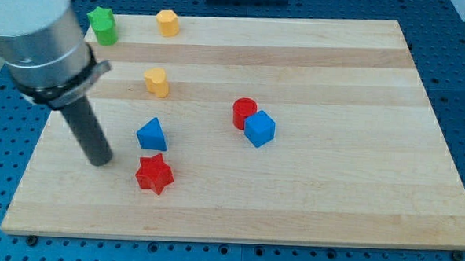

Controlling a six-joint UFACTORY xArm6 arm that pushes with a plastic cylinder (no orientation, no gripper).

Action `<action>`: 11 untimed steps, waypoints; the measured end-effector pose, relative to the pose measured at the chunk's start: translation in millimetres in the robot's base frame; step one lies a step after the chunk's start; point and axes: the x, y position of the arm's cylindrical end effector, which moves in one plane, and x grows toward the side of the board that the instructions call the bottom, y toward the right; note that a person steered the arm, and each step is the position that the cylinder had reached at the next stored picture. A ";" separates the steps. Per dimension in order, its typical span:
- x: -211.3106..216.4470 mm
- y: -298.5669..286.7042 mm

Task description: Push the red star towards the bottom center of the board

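Observation:
The red star lies on the wooden board, left of centre and near the view's bottom. My tip rests on the board to the star's left, a short gap away and slightly higher in the view. A blue triangular block sits just above the star.
A red cylinder touches a blue cube near the board's middle. A yellow block lies above the blue triangle. Another yellow block and a green block sit at the top left edge.

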 end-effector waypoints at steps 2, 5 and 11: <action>0.0 -50.6; 8.2 -60.1; 11.2 106.3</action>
